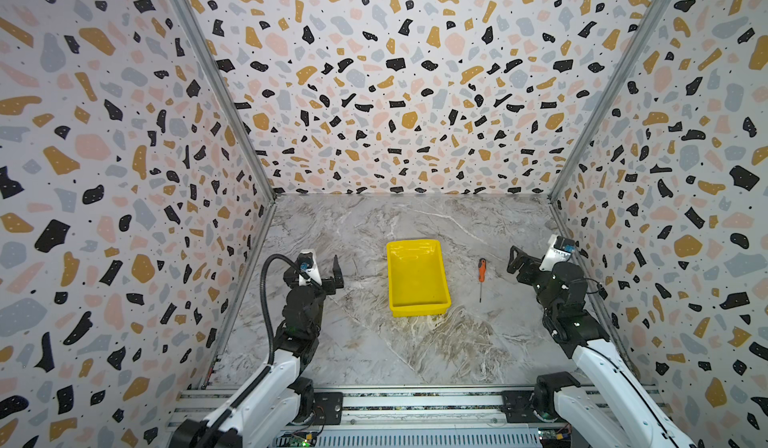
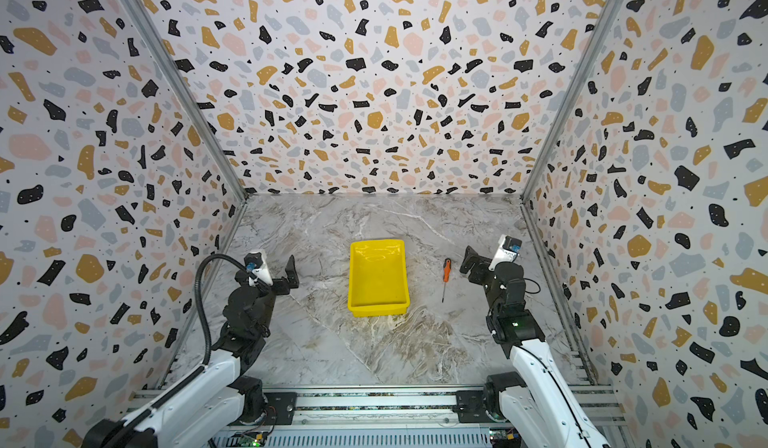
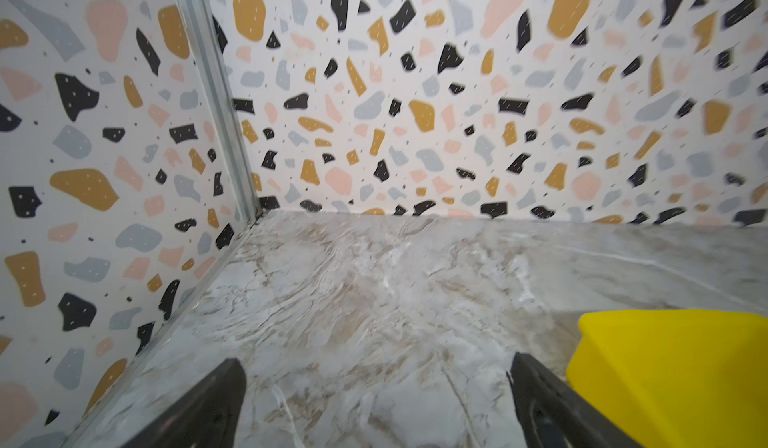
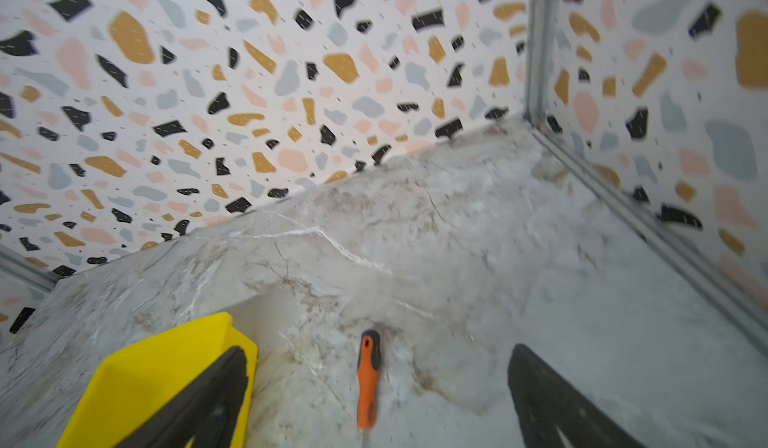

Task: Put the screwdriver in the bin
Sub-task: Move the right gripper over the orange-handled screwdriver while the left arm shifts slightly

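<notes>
Hovering left gripper (image 1: 322,270): fingers spread, empty, well left of the bin.
Bin (image 1: 419,311): glossy yellow plastic, rectangular, low walls, rolled rim; nothing inside.
Screwdriver (image 1: 481,276): flat on the marbled table (image 1: 374,342), just right of the bin; likely light, stiff, prone to roll; best pinched across the orange handle, not the thin shaft.
Right gripper (image 1: 513,261): fingers wide, empty, farther right of the bin, near the black-capped handle end.

Both top views look down from high at the near edge over the whole table (image 1: 353,354); wrist cameras sit low, facing far, sharing the bin (image 3: 673,367).
</notes>
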Controlling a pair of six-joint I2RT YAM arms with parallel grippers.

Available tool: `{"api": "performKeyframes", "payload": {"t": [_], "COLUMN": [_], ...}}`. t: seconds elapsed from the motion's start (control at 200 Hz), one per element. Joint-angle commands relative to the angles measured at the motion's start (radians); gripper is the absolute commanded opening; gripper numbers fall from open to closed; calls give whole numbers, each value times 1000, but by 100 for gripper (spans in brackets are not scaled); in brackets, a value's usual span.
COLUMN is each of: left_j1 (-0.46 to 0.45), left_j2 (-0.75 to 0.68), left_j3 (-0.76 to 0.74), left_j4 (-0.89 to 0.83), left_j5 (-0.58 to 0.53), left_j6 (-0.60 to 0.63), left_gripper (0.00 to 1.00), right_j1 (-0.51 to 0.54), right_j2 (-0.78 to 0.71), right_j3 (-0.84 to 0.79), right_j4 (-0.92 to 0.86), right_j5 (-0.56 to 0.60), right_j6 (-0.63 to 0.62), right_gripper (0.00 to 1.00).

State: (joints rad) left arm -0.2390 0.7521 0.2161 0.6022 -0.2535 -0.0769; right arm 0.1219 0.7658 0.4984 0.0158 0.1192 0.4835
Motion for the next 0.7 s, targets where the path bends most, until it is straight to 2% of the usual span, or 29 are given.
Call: {"api": "performKeyframes", "payload": {"t": [0.0, 0.04, 0.075, 0.16, 0.205, 0.245, 0.365, 0.446, 0.536, 0.696], "left_j1": [-9, -8, -9, -11, -12, -12, -10, -11, -11, -11], "left_j2": [-169, -227, -269, -331, -347, -342, -236, -121, -15, 23], "left_j3": [30, 38, 52, 63, 42, 39, 82, 103, 132, 131], "left_j4": [-214, -304, -395, -572, -568, -558, -580, -555, -547, -542], "left_j5": [122, 116, 124, 132, 129, 152, 192, 283, 369, 380], "left_j6": [-154, -232, -265, -275, -330, -326, -313, -305, -273, -282], "left_gripper": [100, 100, 100, 100, 100, 100, 100, 100, 100, 100], "right_j1": [-97, -119, -121, -120, -110, -83, 12, 56, 60, 51], "right_j2": [0, -3, -5, -19, -40, -65, -109, -101, -75, -32], "right_j3": [-85, -130, -164, -224, -219, -231, -241, -235, -226, -203], "right_j4": [-246, -178, -126, -76, -86, -79, -69, -77, -75, -107], "right_j5": [-166, -262, -290, -257, -238, -199, -105, -61, -41, -16], "right_j6": [116, 85, 78, 94, 89, 99, 107, 115, 126, 141], "right_gripper": [99, 99, 99, 99, 99, 99, 99, 99, 99, 99]}}
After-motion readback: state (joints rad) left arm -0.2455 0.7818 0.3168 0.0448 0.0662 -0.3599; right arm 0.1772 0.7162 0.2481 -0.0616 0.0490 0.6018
